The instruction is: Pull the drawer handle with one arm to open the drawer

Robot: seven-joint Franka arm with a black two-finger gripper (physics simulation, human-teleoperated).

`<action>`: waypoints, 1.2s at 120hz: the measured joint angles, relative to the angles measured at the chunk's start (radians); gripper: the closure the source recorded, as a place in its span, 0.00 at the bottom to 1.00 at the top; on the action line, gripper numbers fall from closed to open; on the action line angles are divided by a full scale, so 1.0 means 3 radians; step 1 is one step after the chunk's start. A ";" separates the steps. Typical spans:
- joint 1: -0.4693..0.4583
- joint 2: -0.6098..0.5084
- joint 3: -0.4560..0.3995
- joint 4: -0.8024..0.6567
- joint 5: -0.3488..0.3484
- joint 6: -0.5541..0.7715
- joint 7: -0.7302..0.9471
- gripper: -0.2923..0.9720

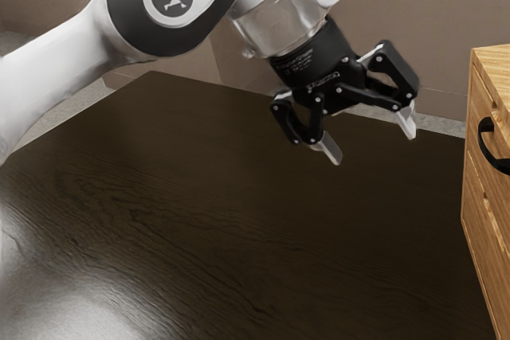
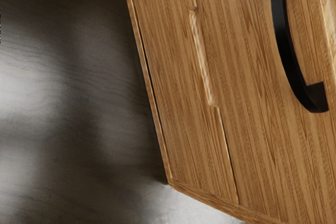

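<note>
Above the dark table (image 1: 199, 220): the black gripper (image 1: 372, 142) hangs in the air, tilted down toward the exterior view's right.
Jaws: spread wide, holding nothing and touching nothing.
Arm: the white Franka arm (image 1: 72, 61) comes in from the exterior view's upper left.
Drawer handle (image 1: 488, 145): a curved black bar on the upper front of the cabinet, at the exterior view's right edge, apart from the nearer fingertip.
Wooden drawer cabinet (image 1: 482, 220): light oak grain, standing on the table at the exterior view's right.
Drawer front (image 2: 210, 77): in the wrist view it faces the hand, its panels level with one another along thin seams.
</note>
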State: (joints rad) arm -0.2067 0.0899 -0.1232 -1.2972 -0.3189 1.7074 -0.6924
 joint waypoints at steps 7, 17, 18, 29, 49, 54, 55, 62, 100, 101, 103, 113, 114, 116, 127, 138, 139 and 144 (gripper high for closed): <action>0.0186 0.0065 0.0013 0.0002 -0.0040 0.0053 -0.0073 0.23; 0.0345 0.0087 0.0021 0.0029 -0.0068 0.0123 -0.0165 0.23; 0.0348 0.0088 0.0021 0.0028 -0.0070 0.0134 -0.0173 0.23; 0.0316 0.0086 0.0016 0.0011 -0.0083 0.0252 -0.0250 0.23; 0.0275 0.0075 -0.0001 -0.0092 -0.0246 0.0392 -0.0371 0.23; 0.0259 0.0075 -0.0005 -0.0145 -0.0298 0.0456 -0.0397 0.24; 0.0255 0.0075 -0.0006 -0.0155 -0.0308 0.0469 -0.0402 0.24; 0.0241 0.0076 -0.0005 -0.0196 -0.0364 0.0542 -0.0435 0.24; 0.0167 0.0134 -0.0012 -0.0245 -0.0534 0.0863 -0.0567 0.42; 0.0160 0.0141 -0.0012 -0.0243 -0.0536 0.0871 -0.0569 0.42; 0.0147 0.0157 -0.0013 -0.0240 -0.0540 0.0885 -0.0574 0.43; 0.0112 0.0246 -0.0012 -0.0186 -0.0554 0.0942 -0.0598 0.45; 0.0110 0.0261 -0.0012 -0.0174 -0.0555 0.0947 -0.0601 0.46; 0.0106 0.0289 -0.0011 -0.0147 -0.0556 0.0955 -0.0605 0.46; 0.0069 0.0403 -0.0011 -0.0029 -0.0560 0.0992 -0.0627 0.46; 0.0035 0.0544 -0.0011 0.0079 -0.0561 0.1015 -0.0645 0.47; 0.0033 0.0556 -0.0011 0.0091 -0.0561 0.1016 -0.0647 0.47; 0.0026 0.0597 -0.0010 0.0130 -0.0561 0.1023 -0.0654 0.47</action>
State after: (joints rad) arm -0.1988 0.2689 -0.1261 -1.2581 -0.4872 2.0143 -0.8886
